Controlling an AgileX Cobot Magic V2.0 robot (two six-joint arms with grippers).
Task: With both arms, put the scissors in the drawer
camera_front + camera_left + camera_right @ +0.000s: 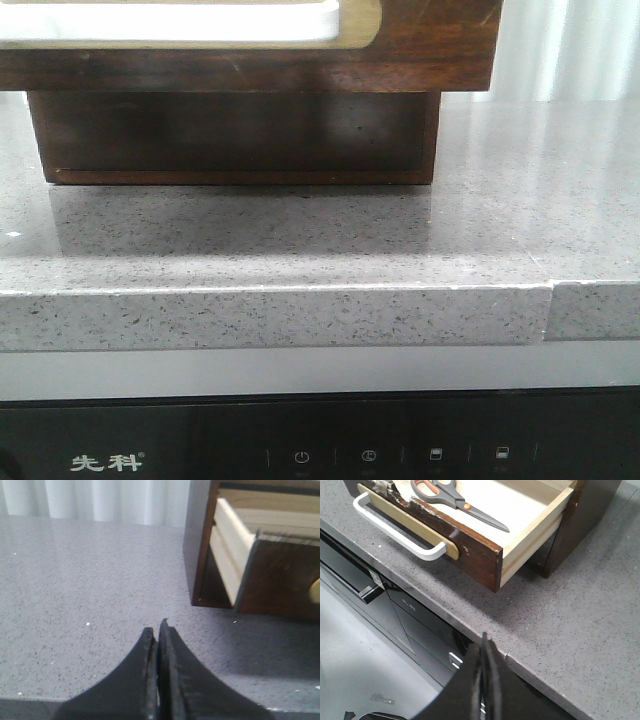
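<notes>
Both grippers, left (158, 630) and right (485, 642), clenched, empty. Scissors (457, 501) inside open drawer (485, 555): light, stiff, thin; best pinched at handles. Drawer unshut; push front.

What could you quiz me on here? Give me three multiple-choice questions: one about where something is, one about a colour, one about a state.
1. Where are the scissors?
A. On the countertop
B. Inside the open drawer
C. Between the right gripper's fingers

2. What colour is the drawer's handle?
A. White
B. Red
C. Black

3. How are the left gripper's fingers?
A. Spread wide
B. Clamped on the scissors
C. Closed together, holding nothing

Answers:
1 B: the right wrist view shows them lying on the pale drawer floor.
2 A: a white bar sits on a tan strip.
3 C: the fingertips meet above bare countertop.
</notes>
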